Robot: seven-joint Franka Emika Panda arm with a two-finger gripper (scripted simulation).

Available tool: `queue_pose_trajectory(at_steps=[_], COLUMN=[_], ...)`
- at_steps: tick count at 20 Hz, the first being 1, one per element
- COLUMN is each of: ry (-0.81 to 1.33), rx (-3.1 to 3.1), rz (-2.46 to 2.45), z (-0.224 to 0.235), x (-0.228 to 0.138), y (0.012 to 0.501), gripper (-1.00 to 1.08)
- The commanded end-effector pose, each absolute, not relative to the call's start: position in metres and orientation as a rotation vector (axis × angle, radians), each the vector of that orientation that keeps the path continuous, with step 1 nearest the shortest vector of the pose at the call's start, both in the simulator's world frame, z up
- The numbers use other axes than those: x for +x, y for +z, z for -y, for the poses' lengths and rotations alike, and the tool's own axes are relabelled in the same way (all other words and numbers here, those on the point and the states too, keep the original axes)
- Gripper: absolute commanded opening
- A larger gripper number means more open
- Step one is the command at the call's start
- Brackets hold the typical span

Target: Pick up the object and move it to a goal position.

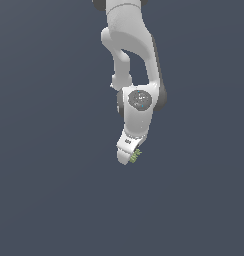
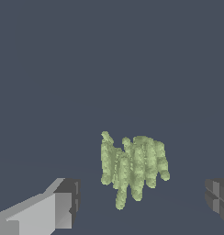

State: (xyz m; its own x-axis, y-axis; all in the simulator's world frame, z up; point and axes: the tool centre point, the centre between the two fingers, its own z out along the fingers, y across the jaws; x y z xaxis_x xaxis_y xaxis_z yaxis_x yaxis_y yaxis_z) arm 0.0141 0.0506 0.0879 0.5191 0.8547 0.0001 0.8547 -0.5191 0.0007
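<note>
The object (image 2: 132, 167) is a small olive-green ridged piece made of several upright ribs, lying on the dark grey ground. My gripper (image 2: 141, 202) is open, and the object sits between its two fingers with a gap on either side. One finger (image 2: 63, 204) and the other finger (image 2: 218, 197) stand well apart from it. In the exterior view the white arm reaches down from above, and the gripper (image 1: 128, 158) hangs low over the object (image 1: 136, 156), which peeks out at the fingertips on the exterior view's right.
A plain dark grey-blue surface (image 1: 49, 200) fills both views. The arm's white links (image 1: 129, 40) rise toward the exterior view's upper edge. No other object, container or edge shows.
</note>
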Motion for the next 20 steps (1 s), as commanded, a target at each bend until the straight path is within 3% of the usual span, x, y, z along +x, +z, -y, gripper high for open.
queue_pose_trajectory(at_steps=[1, 13, 14, 20], ry=[-0.001, 0.0, 0.0, 0.0], rx=[2.737, 2.734, 2.734, 2.734], rz=[-1.541, -1.547, -1.547, -1.547], z=[-0.05, -0.051, -0.051, -0.051], x=[0.014, 0.014, 0.014, 0.014], y=[0.081, 0.04, 0.04, 0.04], gripper=[1.0, 1.0, -1.0, -1.0])
